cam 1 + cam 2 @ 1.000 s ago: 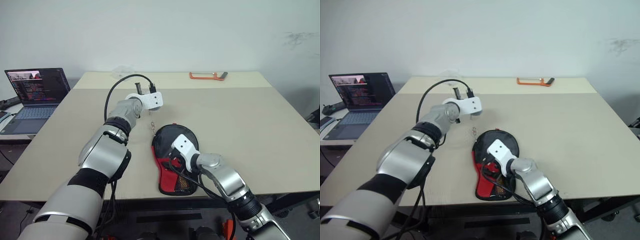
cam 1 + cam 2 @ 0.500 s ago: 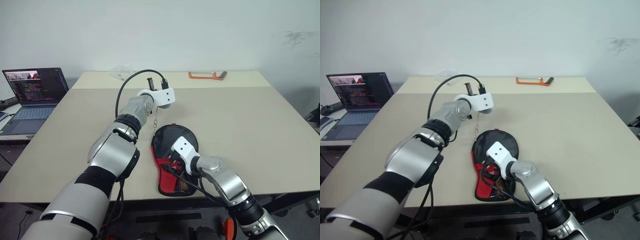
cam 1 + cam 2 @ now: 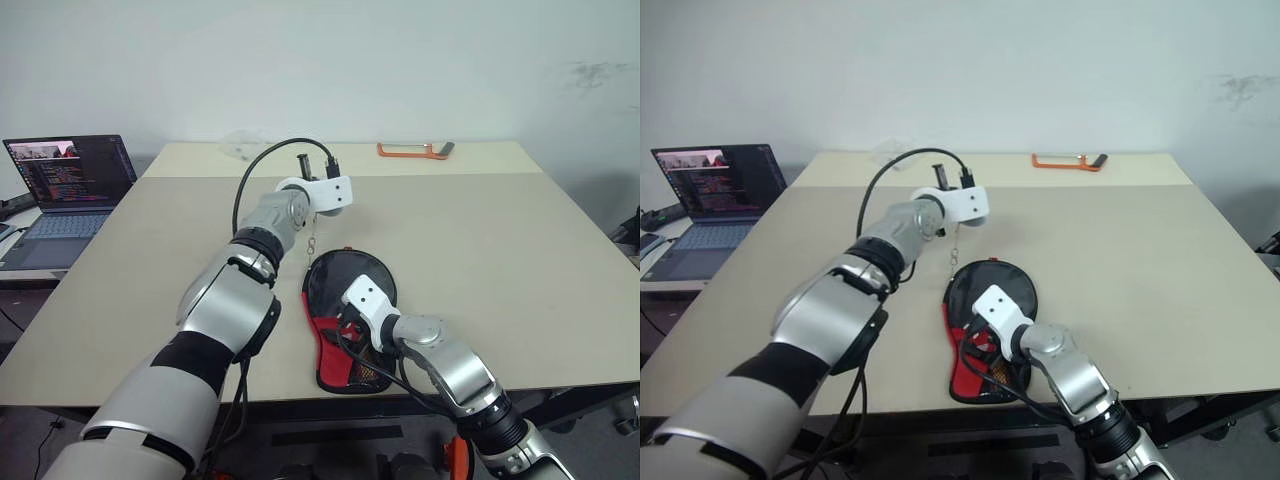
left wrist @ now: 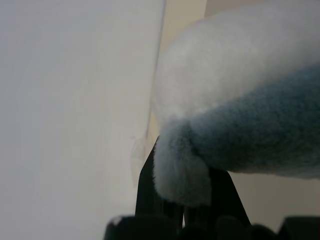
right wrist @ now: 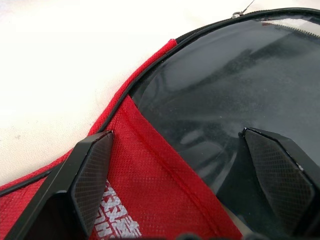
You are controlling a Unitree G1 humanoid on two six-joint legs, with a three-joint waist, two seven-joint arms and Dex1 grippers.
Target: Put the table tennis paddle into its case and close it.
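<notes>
Case (image 3: pixel 345 300): lying flat near the front edge of the tan surface (image 3: pixel 500 250), round black end pointing away from us, red part nearest. Paddle: not discernible to us. Right gripper (image 5: pixel 192 165): we are seeing its fingers (image 5: pixel 90 175) standing wide apart over the case, gripping nothing. Left gripper (image 3: pixel 335 193): hanging above the surface beyond the case, fingers (image 4: pixel 150 185) closed; a thin chain (image 3: pixel 311 243) is dangling beneath.

left gripper (image 4: pixel 185 212): your wrist view has a pale blurred mass over the fingers
case (image 3: pixel 345 320): right arm covers its middle
</notes>
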